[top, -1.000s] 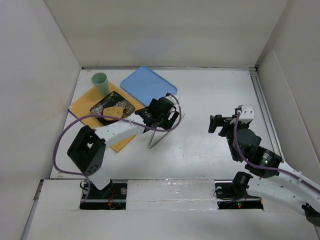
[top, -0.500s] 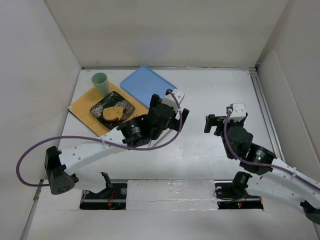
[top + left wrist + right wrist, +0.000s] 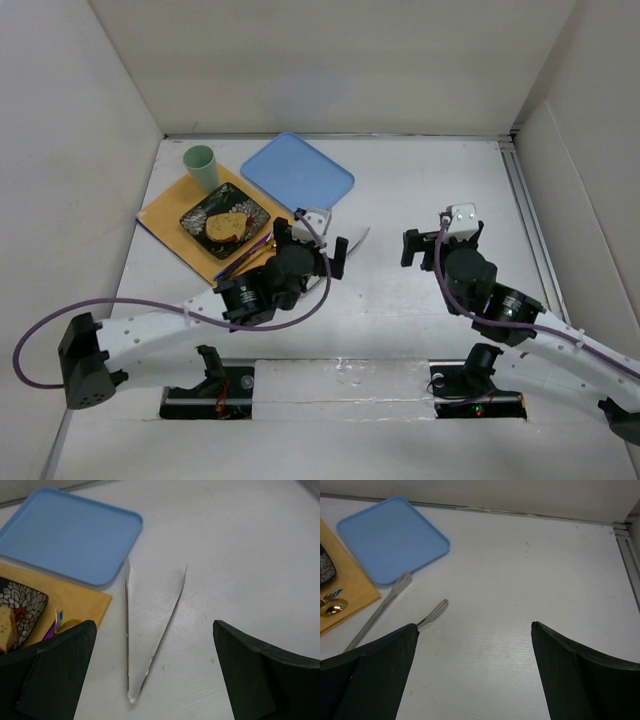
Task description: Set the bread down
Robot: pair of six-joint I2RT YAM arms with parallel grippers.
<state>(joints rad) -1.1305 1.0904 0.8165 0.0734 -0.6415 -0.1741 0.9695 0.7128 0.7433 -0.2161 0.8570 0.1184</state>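
The bread (image 3: 226,224) is a small golden-brown slice lying on a dark patterned square plate (image 3: 252,208) on an orange placemat (image 3: 165,212). In the left wrist view only its edge (image 3: 5,625) shows on the plate (image 3: 22,605) at the far left. My left gripper (image 3: 333,254) is open and empty, to the right of the plate. Metal tongs (image 3: 150,630) lie flat on the table between and beyond its open jaws (image 3: 152,630), untouched. My right gripper (image 3: 438,240) is open and empty over bare table, and so it shows in its wrist view (image 3: 475,627).
A blue tray (image 3: 297,171) lies behind the tongs, and a green cup (image 3: 201,166) stands on the mat's far corner. A spoon and a purple utensil (image 3: 245,258) lie on the mat's near edge. White walls enclose the table.
My left arm has raised and turned its gripper; the tongs lie free on the table. My right gripper has shifted left.
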